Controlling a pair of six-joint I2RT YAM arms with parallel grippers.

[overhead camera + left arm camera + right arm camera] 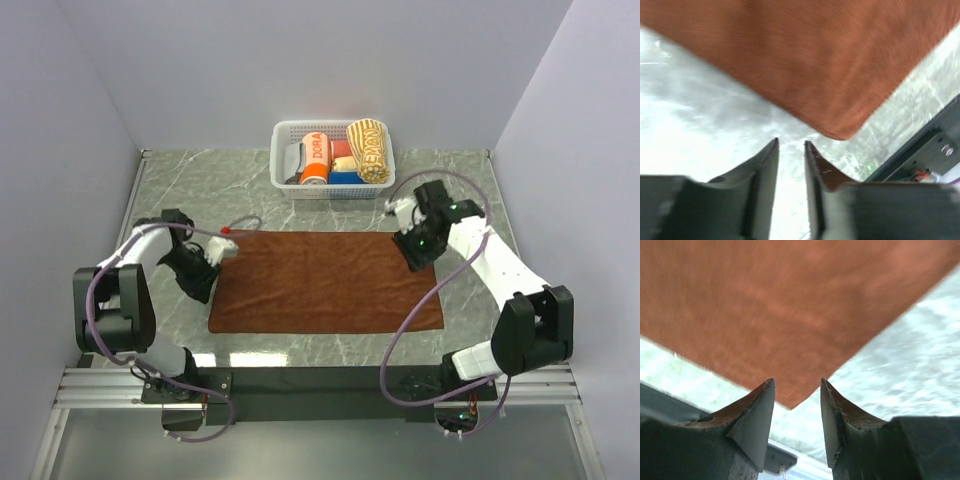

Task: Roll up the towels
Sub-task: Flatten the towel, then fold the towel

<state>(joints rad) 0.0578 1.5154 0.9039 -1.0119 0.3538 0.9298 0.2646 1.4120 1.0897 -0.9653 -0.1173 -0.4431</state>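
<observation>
On table (pixel 200 180) | rust-brown towel (pixel 325 282) flat | left gripper (pixel 791 145), right gripper (pixel 797 382): narrowly parted, empty, at towel's left and right ends

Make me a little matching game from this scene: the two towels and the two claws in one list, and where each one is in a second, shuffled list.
Column one:
1. rust-brown towel
2. cream-yellow striped towel
3. left claw
4. right claw

Column two:
A. open, by the flat towel's right end
B. rolled up in the white basket
C. spread flat on the table
D. open, by the flat towel's left end

Pairs: 1-C, 2-B, 3-D, 4-A.
</observation>
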